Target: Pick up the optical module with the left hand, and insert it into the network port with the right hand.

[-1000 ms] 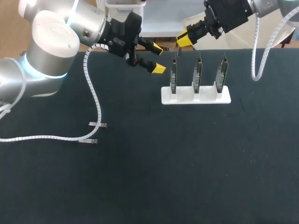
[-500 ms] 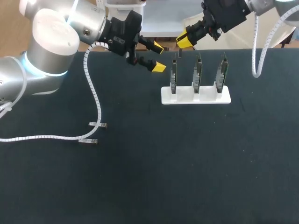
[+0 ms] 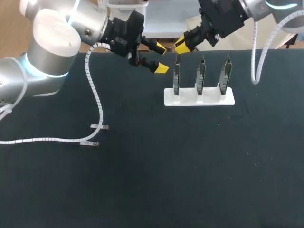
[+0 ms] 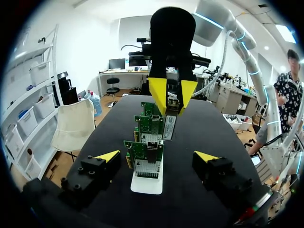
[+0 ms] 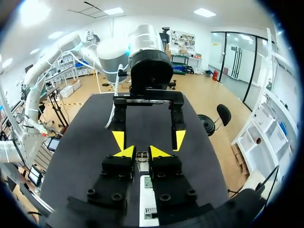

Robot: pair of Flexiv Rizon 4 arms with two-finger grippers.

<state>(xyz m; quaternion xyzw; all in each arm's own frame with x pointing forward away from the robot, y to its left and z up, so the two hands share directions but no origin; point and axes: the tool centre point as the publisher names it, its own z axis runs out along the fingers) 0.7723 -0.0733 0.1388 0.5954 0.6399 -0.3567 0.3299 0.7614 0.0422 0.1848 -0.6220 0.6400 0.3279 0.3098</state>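
Holding optical module (image 4: 169,127) pinched in right gripper (image 3: 183,43), over left end of white rack (image 3: 199,99) of network cards (image 3: 176,78). Hovering left gripper (image 3: 160,59) spread wide, beside rack.

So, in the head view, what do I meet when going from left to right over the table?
Spiral-wrapped cable, left gripper, first network card, second network card, third network card. The right gripper, shut on the optical module, overlaps the first card, so it is left out.
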